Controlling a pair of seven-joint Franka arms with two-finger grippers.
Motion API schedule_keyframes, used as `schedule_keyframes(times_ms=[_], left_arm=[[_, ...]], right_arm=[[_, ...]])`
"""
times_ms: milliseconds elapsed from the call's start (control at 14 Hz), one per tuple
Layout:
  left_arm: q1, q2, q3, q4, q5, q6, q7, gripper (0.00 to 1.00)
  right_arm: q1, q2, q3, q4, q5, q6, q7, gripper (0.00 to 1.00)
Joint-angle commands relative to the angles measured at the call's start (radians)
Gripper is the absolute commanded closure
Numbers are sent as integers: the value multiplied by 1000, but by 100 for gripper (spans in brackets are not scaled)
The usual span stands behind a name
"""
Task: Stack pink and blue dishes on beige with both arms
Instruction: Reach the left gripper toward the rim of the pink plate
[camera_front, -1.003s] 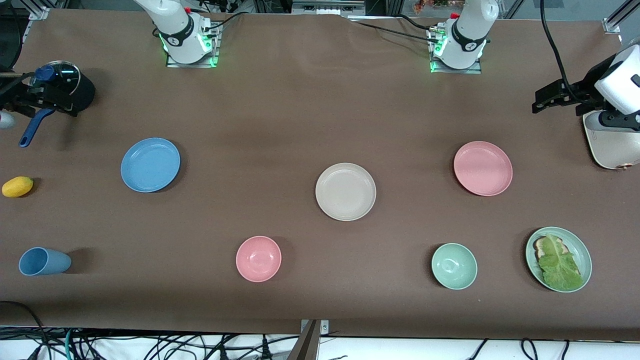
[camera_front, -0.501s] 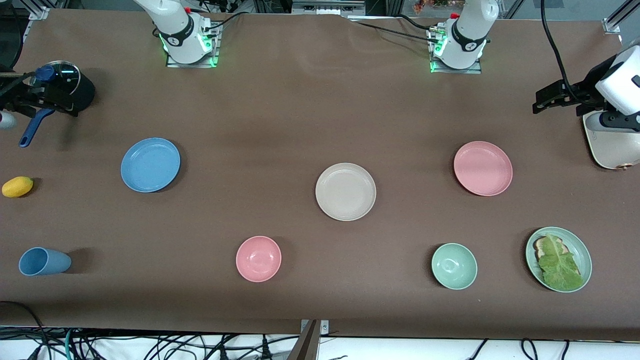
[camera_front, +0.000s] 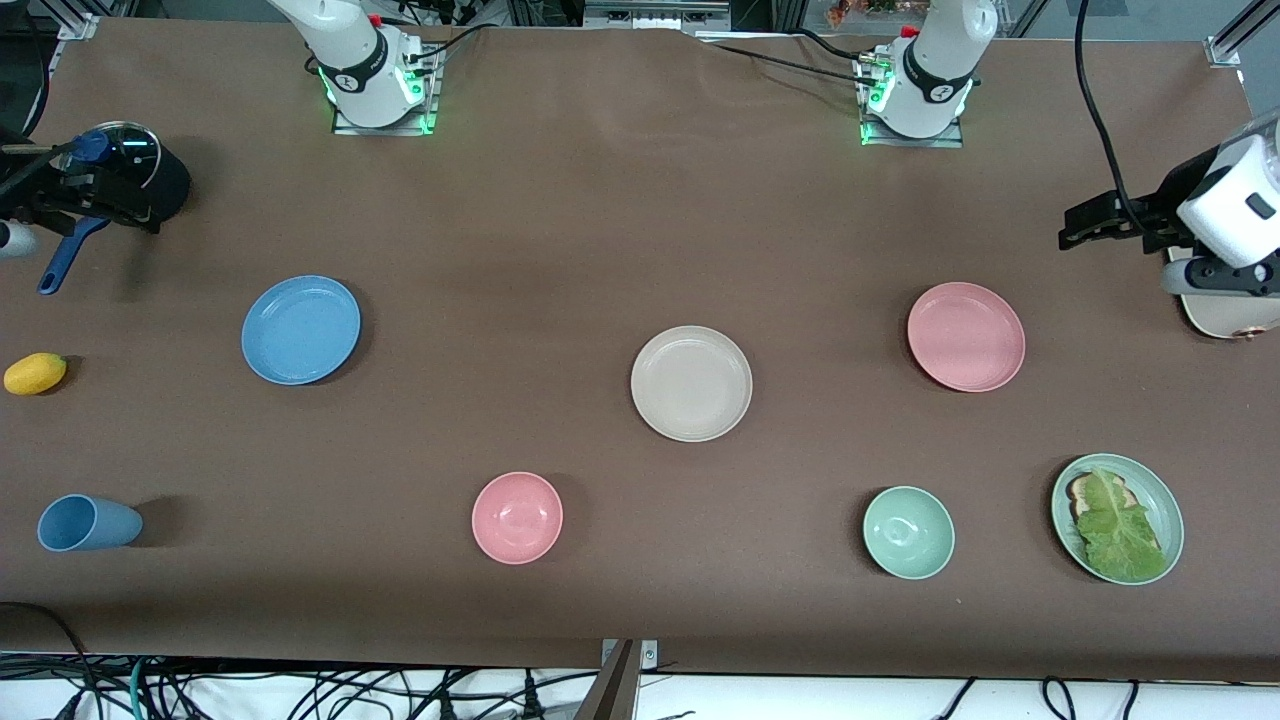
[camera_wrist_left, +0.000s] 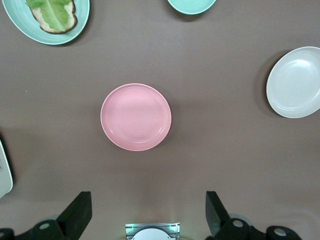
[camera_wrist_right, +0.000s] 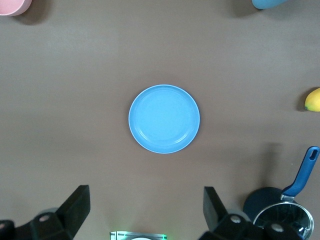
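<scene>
Three flat plates lie apart on the brown table. The beige plate (camera_front: 691, 383) (camera_wrist_left: 294, 82) is in the middle. The pink plate (camera_front: 966, 337) (camera_wrist_left: 136, 117) lies toward the left arm's end, and the blue plate (camera_front: 300, 330) (camera_wrist_right: 164, 119) toward the right arm's end. My left gripper (camera_front: 1072, 228) (camera_wrist_left: 147, 201) hangs high beside the toaster, open and empty, and its wrist view looks down on the pink plate. My right gripper (camera_front: 140, 210) (camera_wrist_right: 146, 199) hovers over the pot, open and empty, with the blue plate in its wrist view.
A pink bowl (camera_front: 517, 517), a green bowl (camera_front: 908, 532), a green plate with toast and lettuce (camera_front: 1150, 500) and a tipped blue cup (camera_front: 85, 522) lie nearer the camera. A yellow fruit (camera_front: 35, 373), a lidded dark pot (camera_front: 165, 180) and a cream toaster (camera_front: 1225, 315) sit at the table's ends.
The left arm's wrist has shifted slightly over the toaster, carrying its gripper a little toward the pink plate. The right arm and all the plates are as before.
</scene>
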Motion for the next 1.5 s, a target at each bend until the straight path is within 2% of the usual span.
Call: schedule_keyframes(times_ms=[0, 143, 358, 573, 931, 1218, 1433], left_arm=[[-10, 57, -6, 25, -11, 12, 19, 0], [-10, 99, -6, 59, -13, 53, 19, 0], [-10, 146, -6, 59, -8, 172, 21, 0], [-8, 217, -12, 59, -8, 217, 26, 0], [-5, 255, -23, 47, -5, 239, 29, 0], [19, 248, -3, -29, -11, 321, 108, 0], [21, 228, 43, -109, -29, 390, 177, 0]], right_arm=[[2, -2, 9, 15, -15, -7, 2, 0], [2, -2, 7, 13, -15, -8, 2, 0], [2, -2, 6, 15, -14, -14, 2, 0], [0, -2, 6, 15, -11, -14, 4, 0], [2, -1, 7, 15, -6, -14, 11, 0], [0, 2, 3, 15, -5, -13, 4, 0], [0, 4, 3, 15, -5, -10, 4, 0]])
